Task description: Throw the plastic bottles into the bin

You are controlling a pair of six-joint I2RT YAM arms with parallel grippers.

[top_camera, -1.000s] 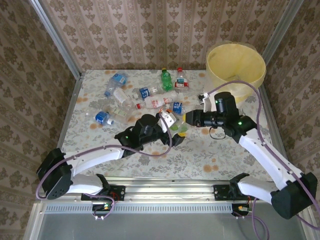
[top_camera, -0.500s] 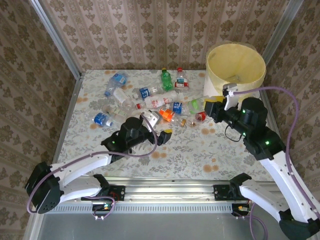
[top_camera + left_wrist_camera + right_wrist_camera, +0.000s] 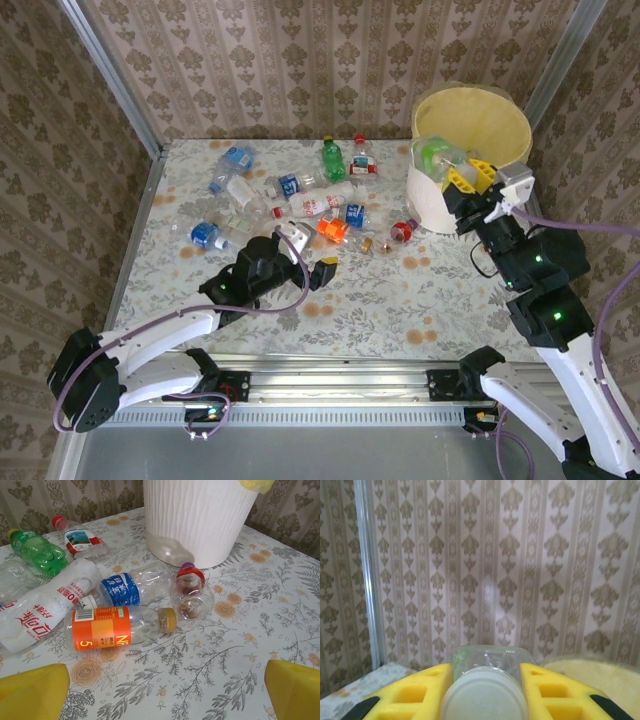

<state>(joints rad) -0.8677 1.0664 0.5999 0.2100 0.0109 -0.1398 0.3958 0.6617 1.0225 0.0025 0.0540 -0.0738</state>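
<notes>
My right gripper [image 3: 462, 178] pinches a bottle [image 3: 437, 155] at the bin [image 3: 470, 92] rim, so an early release may drop it outside; left gripper [image 3: 314, 253] is spread.

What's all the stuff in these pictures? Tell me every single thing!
table: one, floral pattern, under everything
bin: one, white with yellow liner, far right corner
loose bottles: about a dozen, mostly clear with blue, red or orange labels, lying left of the bin
green bottle: one, green, far side of that cluster
held bottle: one, clear with green label, over the bin's rim
left tool: one, yellow-tipped, open above the table
right tool: one, yellow, shut on the held bottle
</notes>
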